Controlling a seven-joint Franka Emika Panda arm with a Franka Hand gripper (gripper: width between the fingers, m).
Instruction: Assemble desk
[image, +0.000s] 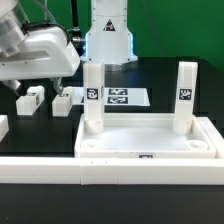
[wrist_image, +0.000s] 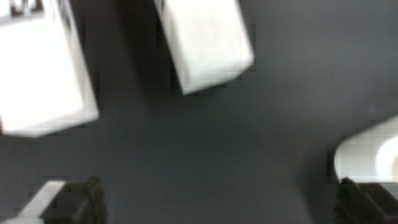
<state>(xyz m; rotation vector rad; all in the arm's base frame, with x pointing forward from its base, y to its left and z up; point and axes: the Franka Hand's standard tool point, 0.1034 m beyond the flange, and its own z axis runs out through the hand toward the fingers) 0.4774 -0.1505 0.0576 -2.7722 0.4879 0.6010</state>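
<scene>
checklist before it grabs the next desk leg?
1. Gripper open, nothing between its fingers: ok.
2. First upright leg (exterior view's left) and second upright leg standing on tabletop: ok.
3. Both fully seated: cannot tell.
4. First loose leg and second loose leg lying off the tabletop, nothing on them: ok.
5. Gripper centred over one: cannot tell, wrist view blurred.

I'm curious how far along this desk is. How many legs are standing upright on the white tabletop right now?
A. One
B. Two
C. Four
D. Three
B: only two posts stand upright on the tabletop slab, at its far corners: the leg at the exterior view's left and the leg at the exterior view's right.
</scene>
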